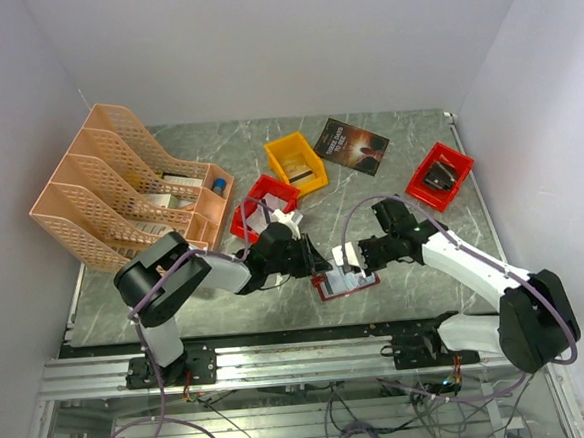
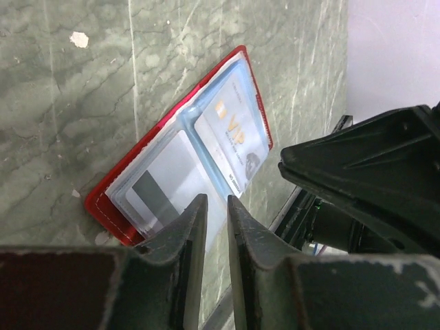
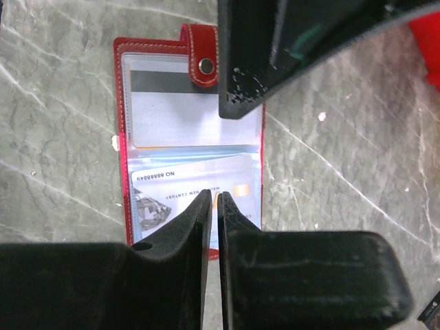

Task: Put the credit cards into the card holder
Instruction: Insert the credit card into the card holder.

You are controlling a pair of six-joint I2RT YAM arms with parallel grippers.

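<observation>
My right claw [image 3: 213, 201] fills the bottom of its own view. The jaws are all but closed, with a hairline slit between them, and I see nothing in the slit. The tips hang over the VIP card [image 3: 172, 185]. My left claw [image 2: 213, 205] stands a narrow slot apart at the near edge of the card holder [image 2: 110, 199]. I cannot tell whether it nips the clear sleeve or only hovers there.

The holder lies open and flat on the marble table [image 1: 177, 287], near the front edge and between my two claws. Its long axis runs roughly left to right across the table, with the snap tab [image 3: 203, 49] at the end toward my left arm. Both cards sit crosswise in their pockets. The striped card [image 3: 179, 113] is square, and the VIP card is a little skewed.

I judge the cards light, stiff and slick, best pinched at an exposed edge or pushed edge-on. The holder looks soft, with floppy sleeves, and is likely to skid. I would pin it by its stitched red rim.
</observation>
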